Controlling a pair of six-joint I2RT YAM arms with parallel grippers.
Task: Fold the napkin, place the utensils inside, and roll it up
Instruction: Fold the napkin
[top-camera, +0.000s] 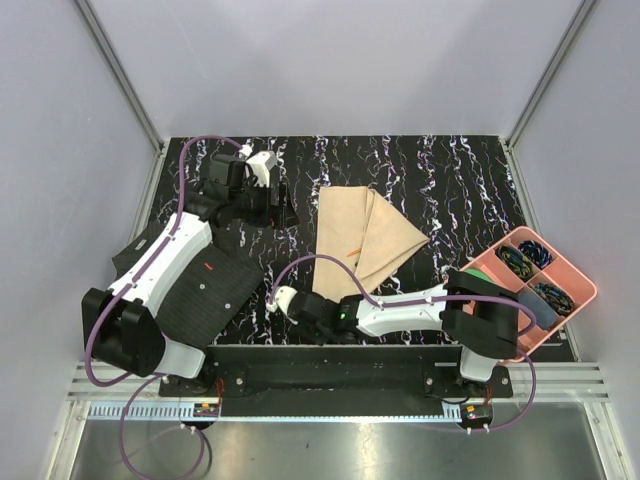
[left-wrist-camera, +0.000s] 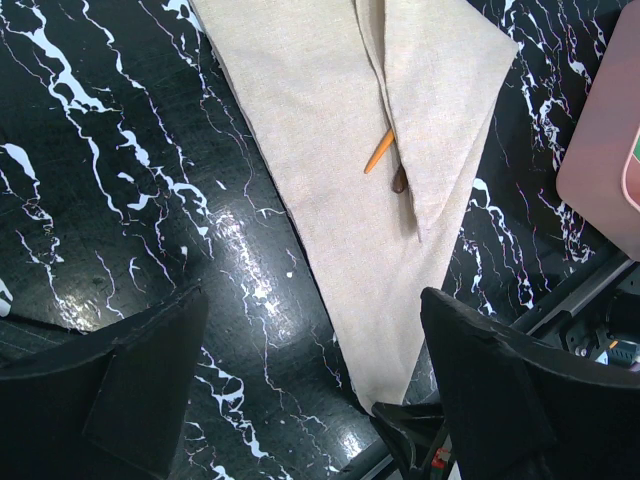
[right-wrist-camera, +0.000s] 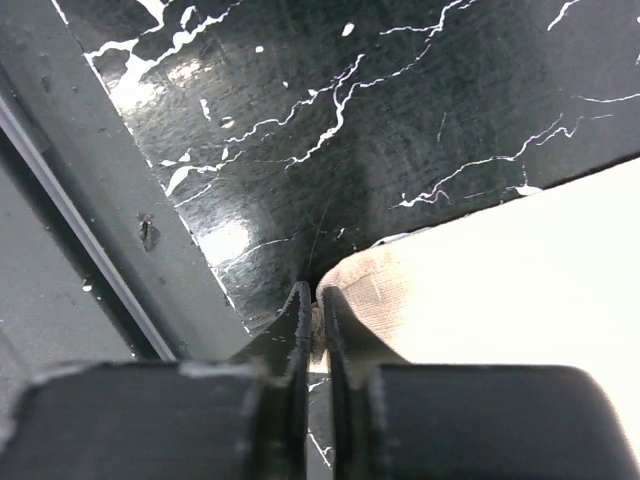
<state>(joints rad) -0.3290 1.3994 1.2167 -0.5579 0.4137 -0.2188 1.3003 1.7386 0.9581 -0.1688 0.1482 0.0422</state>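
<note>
The beige napkin (top-camera: 362, 232) lies folded on the black marbled table, its long point toward the near edge. A thin orange utensil (left-wrist-camera: 380, 150) pokes out from under the top fold, with a darker brown tip (left-wrist-camera: 400, 181) beside it; the rest of the utensils is hidden by cloth. My right gripper (right-wrist-camera: 315, 300) is low at the near edge, shut on the napkin's (right-wrist-camera: 500, 270) near corner, a little cloth pinched between the pads. My left gripper (left-wrist-camera: 315, 400) hovers open above the table left of the napkin (left-wrist-camera: 330, 120), holding nothing.
A pink tray (top-camera: 588, 290) with small coloured items sits at the right, its corner (left-wrist-camera: 605, 130) showing in the left wrist view. A black dotted mat (top-camera: 215, 290) lies under the left arm. The table's metal front rail (right-wrist-camera: 110, 250) runs just beside the right fingers.
</note>
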